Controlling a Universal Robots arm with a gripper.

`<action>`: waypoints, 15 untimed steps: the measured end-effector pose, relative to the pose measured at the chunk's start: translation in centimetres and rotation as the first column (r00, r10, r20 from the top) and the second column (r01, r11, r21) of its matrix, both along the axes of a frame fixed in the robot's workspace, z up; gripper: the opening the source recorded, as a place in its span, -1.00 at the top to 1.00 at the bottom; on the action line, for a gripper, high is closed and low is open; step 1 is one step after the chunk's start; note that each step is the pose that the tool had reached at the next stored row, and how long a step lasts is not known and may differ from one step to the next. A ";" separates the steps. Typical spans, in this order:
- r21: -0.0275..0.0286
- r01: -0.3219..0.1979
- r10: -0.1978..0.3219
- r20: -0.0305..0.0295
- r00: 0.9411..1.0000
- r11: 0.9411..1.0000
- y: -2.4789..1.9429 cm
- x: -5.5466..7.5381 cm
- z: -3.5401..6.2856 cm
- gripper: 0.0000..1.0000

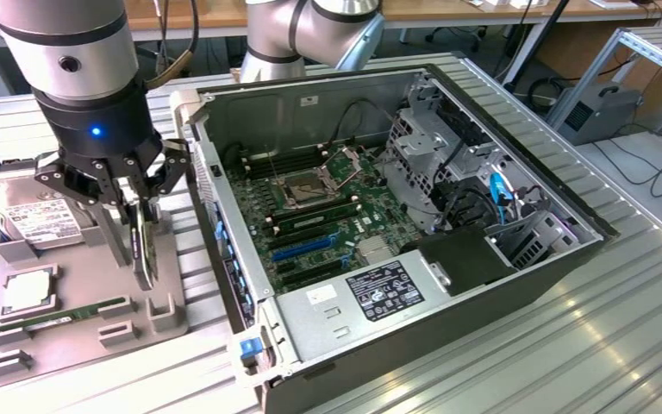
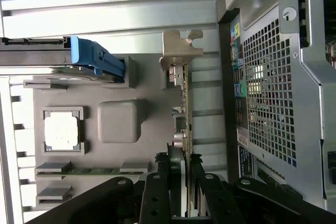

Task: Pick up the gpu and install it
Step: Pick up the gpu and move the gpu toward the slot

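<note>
My gripper [image 1: 135, 203] is shut on the gpu [image 1: 144, 252], a thin dark card that hangs on edge below the fingers, over the grey fixture tray [image 1: 78, 345] at the exterior view's left of the open computer case [image 1: 423, 285]. I cannot tell whether the card's lower edge still touches the tray. In the wrist view the gpu [image 2: 184, 108] is seen edge-on, with its pale metal bracket [image 2: 180, 51] at the far end. There the gripper [image 2: 185, 158] clamps the near end from both sides. Inside the case lies the motherboard [image 1: 320, 207] with blue expansion slots [image 1: 302, 250].
On the tray lie a hard drive with a white label [image 1: 32, 220], a processor [image 1: 27, 293] and a green RAM stick [image 1: 61, 315]. The case's perforated rear wall [image 2: 268, 93] stands close beside the card. A drive cage [image 1: 429, 147] and cables fill the case's right side.
</note>
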State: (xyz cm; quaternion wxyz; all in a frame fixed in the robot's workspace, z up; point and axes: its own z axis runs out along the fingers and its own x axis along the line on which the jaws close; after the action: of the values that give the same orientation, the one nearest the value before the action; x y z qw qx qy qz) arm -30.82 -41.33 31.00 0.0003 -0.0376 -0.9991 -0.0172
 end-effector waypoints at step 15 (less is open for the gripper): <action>0.000 0.000 0.000 0.000 1.000 1.000 0.00 0.0 0.98 0.46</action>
State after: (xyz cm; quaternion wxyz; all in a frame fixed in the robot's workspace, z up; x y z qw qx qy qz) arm -30.81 -41.33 31.98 0.0003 -0.0376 -0.9991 -0.0172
